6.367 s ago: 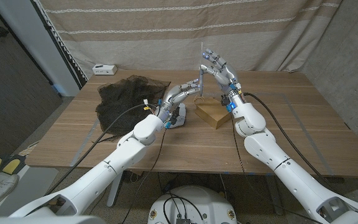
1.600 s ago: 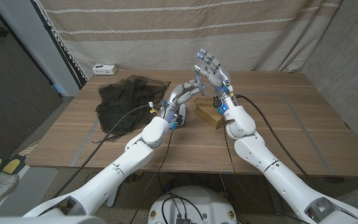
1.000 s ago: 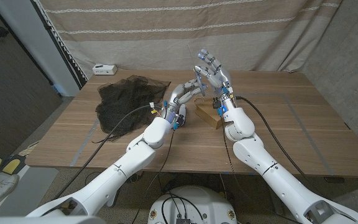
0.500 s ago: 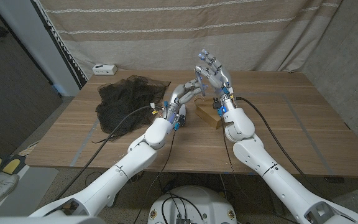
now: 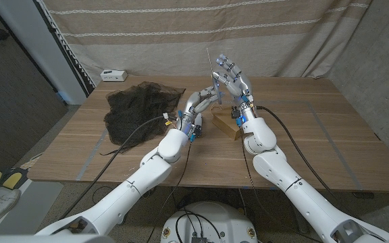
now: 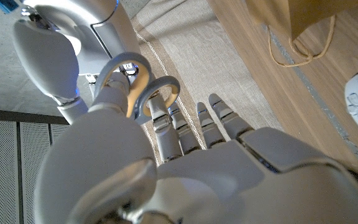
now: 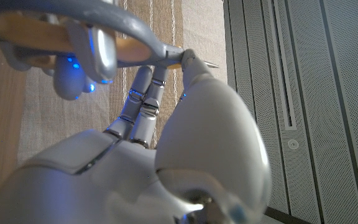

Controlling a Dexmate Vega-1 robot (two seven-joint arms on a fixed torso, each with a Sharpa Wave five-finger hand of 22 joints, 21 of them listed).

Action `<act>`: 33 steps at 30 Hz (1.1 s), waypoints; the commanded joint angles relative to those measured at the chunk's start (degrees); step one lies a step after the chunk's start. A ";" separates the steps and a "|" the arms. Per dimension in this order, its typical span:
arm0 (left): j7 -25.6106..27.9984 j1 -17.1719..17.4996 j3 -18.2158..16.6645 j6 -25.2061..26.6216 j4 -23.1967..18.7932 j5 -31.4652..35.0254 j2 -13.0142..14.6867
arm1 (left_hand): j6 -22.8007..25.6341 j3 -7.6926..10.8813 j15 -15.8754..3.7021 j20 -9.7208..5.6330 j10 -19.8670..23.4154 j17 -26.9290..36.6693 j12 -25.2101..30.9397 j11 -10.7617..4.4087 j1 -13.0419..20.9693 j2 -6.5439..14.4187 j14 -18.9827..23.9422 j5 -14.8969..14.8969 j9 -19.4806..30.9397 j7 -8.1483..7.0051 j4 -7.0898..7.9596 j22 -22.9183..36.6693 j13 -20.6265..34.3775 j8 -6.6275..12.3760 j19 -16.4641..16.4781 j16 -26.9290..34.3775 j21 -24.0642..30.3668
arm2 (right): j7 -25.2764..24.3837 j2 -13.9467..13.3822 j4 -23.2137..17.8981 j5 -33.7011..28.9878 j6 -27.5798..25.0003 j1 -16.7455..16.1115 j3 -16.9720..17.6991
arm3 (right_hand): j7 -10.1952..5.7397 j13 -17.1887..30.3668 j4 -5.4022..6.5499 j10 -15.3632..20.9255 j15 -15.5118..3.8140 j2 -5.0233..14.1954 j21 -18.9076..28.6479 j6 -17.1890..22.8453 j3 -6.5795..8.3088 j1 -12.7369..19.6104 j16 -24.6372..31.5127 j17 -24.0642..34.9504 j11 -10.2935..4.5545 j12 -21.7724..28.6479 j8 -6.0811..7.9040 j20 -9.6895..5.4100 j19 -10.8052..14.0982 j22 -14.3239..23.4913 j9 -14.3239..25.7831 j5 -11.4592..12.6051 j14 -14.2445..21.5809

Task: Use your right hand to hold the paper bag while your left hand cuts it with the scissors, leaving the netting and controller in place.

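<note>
left robot hand grips the scissors; right robot hand raised, fingers spread, touching their handles.

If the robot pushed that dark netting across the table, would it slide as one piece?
Probably not. The netting lies in a crumpled, uneven heap on the table, so it looks floppy and would likely bunch or fold rather than slide whole. Its see-through mesh suggests that it is light. Loose strands at its edges might snag on fingers.

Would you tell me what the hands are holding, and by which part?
The left hand holds the scissors by their handle loops; the right hand touches them.
</note>
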 commanded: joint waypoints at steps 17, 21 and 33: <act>1.44 1.28 -0.50 2.75 -2.32 -1.12 -0.08 | -5.16 4.36 -9.03 -5.60 -0.71 0.72 -0.53 0.94 -3.35 7.21 -0.02 -1.12 10.92 -1.23 3.61 0.55 1.54 6.50 -0.27 -0.05 0.41 | 0.50 -0.96 -1.44 1.45 -1.67 -0.47 -0.02 | 0.36 0.04 0.24 0.18 -13.96 1.08 -0.26 -0.19 0.33 1.35 0.50 0.09 0.33 -0.12 -0.13 -8.42 -0.56 -0.02 0.12 0.33 5.14; 0.88 1.21 -0.38 3.34 -2.70 -1.71 0.11 | -9.57 5.01 -8.97 -5.75 -1.17 0.89 -0.51 0.84 -5.12 8.01 -0.40 -0.52 14.51 -2.31 5.77 0.71 2.02 7.72 -0.54 0.11 0.62 | 0.45 -1.19 -1.91 1.81 -2.13 -0.66 0.08 | 0.56 0.04 0.62 0.11 -13.98 1.13 -0.33 -0.20 0.14 0.74 0.42 -0.10 0.34 -0.19 -0.16 -8.07 -0.65 -0.01 0.12 0.27 5.11; -0.52 0.68 -0.02 3.11 -2.43 -2.53 0.43 | -12.34 7.86 -9.96 -6.62 5.13 0.55 1.88 -1.02 -6.59 7.44 0.58 0.44 22.86 -2.27 8.12 0.51 3.31 13.89 -0.81 0.30 0.84 | 0.49 -1.96 -2.84 2.26 -3.32 -0.83 0.21 | 1.06 0.02 0.98 -0.35 -13.98 1.08 -0.39 -0.67 -0.13 -0.14 0.27 -0.39 0.83 -0.47 -0.37 -7.84 -0.43 0.01 0.13 0.26 5.06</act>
